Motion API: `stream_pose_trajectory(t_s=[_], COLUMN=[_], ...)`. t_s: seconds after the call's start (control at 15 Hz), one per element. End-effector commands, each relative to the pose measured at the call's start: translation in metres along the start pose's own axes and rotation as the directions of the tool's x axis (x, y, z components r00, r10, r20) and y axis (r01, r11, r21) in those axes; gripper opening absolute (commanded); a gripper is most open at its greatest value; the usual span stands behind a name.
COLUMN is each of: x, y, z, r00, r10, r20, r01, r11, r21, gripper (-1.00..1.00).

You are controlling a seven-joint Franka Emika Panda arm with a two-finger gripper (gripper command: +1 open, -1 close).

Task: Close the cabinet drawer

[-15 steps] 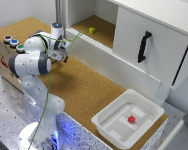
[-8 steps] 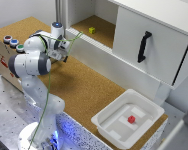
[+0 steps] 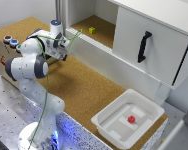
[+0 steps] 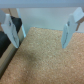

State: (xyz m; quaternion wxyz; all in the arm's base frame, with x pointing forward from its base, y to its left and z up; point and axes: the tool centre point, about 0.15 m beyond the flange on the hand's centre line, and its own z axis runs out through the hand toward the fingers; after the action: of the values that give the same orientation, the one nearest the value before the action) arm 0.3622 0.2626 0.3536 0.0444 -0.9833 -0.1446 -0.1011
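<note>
- Across the whole scene runs a cork-brown work surface (image 3: 89, 90), grainy and speckled, and it serves as the landmark for everything else.
- At the surface's far edge sits the cabinet, standing open, its long plain white front panel facing the cork and its own cork-brown floor visible behind that panel.
- On the cabinet floor lies a small yellow-green block (image 3: 92, 30).
- Beside the cabinet's opening, towards the exterior view's right, a white panel with a black vertical handle (image 3: 144, 46) stands above the surface.
- Near the surface's edge at the exterior view's lower right rests a white plastic tub (image 3: 119, 131) with a small red object (image 3: 131, 119) inside.
- Over the cork, just short of the cabinet's front panel, hangs the gripper (image 3: 63, 53); the arm's white base (image 3: 36, 137) stands on a perforated metal table (image 3: 6, 117) adjoining the surface at the exterior view's left.
- In the wrist view the gripper (image 4: 42, 29) has its two fingers (image 4: 70, 27) spread wide with only bare cork between them.
- At the surface's corner on the exterior view's left sit three small round buttons (image 3: 10, 41), red, blue and green.
</note>
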Motion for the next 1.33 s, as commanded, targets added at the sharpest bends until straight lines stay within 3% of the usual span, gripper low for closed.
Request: stream_pose_trajectory(t_s=[0.0, 0.2, 0.33, 0.4, 0.93, 1.13, 1.27], x=[-0.003, -0.001, -0.004, -0.006, -0.006, -0.001, -0.002], y=[0.028, 0.064, 0.091, 0.101, 0.101, 0.108, 0.137], z=[-0.019, -0.041, -0.052, -0.060, -0.060, -0.056, -0.064], r00=[1.000, 0.998, 0.995, 0.993, 0.993, 0.989, 0.985], r10=[0.020, 0.057, 0.102, 0.116, 0.116, 0.130, 0.147], r20=[0.012, -0.009, -0.023, -0.032, -0.032, -0.071, -0.092], r01=[-0.018, -0.058, -0.103, -0.118, -0.118, -0.139, -0.164], r11=[0.995, 0.988, 0.991, 0.989, 0.989, 0.979, 0.961], r21=[-0.100, -0.143, -0.084, -0.092, -0.092, -0.147, -0.224], gripper=[1.00, 1.00, 1.00, 1.00, 1.00, 1.00, 1.00])
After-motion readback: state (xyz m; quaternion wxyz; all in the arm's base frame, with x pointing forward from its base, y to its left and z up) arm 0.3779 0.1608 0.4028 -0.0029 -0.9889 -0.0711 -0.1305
